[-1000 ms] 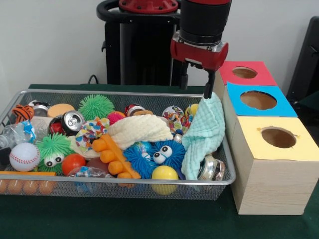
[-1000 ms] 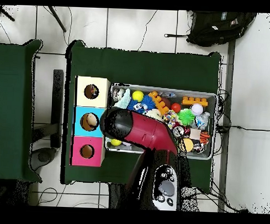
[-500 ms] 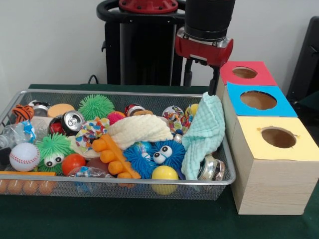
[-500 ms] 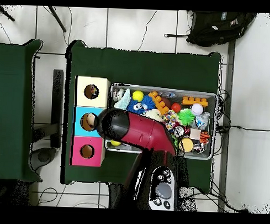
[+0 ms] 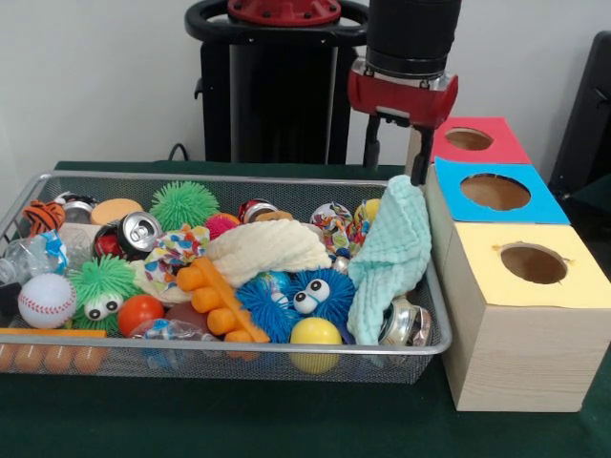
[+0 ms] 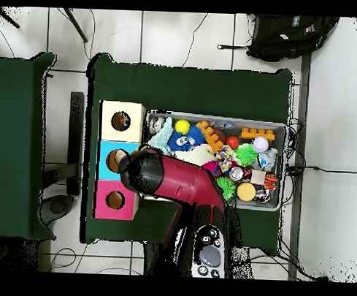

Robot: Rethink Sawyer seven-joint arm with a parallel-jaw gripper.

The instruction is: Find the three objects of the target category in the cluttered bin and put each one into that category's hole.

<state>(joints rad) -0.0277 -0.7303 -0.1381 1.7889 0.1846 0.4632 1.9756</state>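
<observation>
The silver wire mesh bin (image 5: 239, 347) is full of toys. My gripper (image 5: 393, 170) hangs open and empty above the bin's back right corner, just above the top of the mint-green waffle cloth (image 5: 391, 253) draped over the bin's right end. One dotted white fabric piece (image 5: 177, 250) lies left of the cream waffle cloth (image 5: 267, 246). Another (image 5: 334, 227) lies at the back, left of the mint cloth. I see no third. The yellow-topped hole (image 5: 533, 263) is in the nearest wooden box, right of the bin. In the overhead view the arm (image 6: 166, 179) hides the gripper.
The blue-topped hole (image 5: 495, 191) and the red-topped hole (image 5: 468, 139) lie behind the yellow one. The bin also holds cans (image 5: 138, 232), fuzzy balls (image 5: 296, 296), a baseball (image 5: 45, 300) and an orange block toy (image 5: 218, 301). The black pedestal (image 5: 272, 86) stands behind the bin.
The gripper has shifted right toward the boxes, coming off the top of the mint cloth. The cloth and the toys have not moved.
</observation>
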